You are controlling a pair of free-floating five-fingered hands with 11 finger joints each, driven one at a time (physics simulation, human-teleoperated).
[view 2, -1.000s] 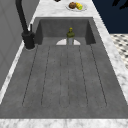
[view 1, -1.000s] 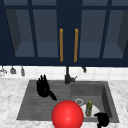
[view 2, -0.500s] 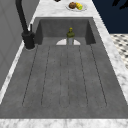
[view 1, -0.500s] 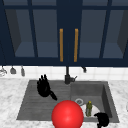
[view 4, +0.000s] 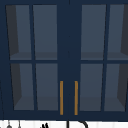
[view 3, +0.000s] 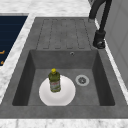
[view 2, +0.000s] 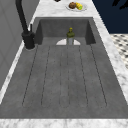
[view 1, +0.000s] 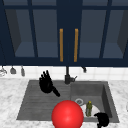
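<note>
**Two hands hang over the sink, a bottle stands on the plate**

Two black hands float at the sink [view 1: 110,100] in the front view. The left hand [view 1: 45,83] hovers over the ribbed draining board [view 1: 32,105], left of the black tap [view 1: 67,76], with its fingers spread and pointing upward and the thumb stretched down to the right; it holds nothing. The right hand [view 1: 102,119] sits low at the front right corner of the basin, just right of the white plate [view 1: 95,111]. Its fingers look curled in on themselves and hold nothing, and it is near the bottle [view 1: 89,108] without touching it.

That green bottle with a yellow cap stands upright on the plate, which lies on the basin floor to the front of the round drain [view 3: 82,80]. A large red ball [view 1: 67,114] shows at the front edge of the sink, just left of the plate.

Behind the sink hangs a dark blue wall cabinet [view 4: 67,37] with glass doors and two orange handles [view 4: 61,97]. Beyond the basin's far end, in the left side view, a dish of fruit [view 2: 76,6] rests on the marble counter [view 2: 50,7].
</note>
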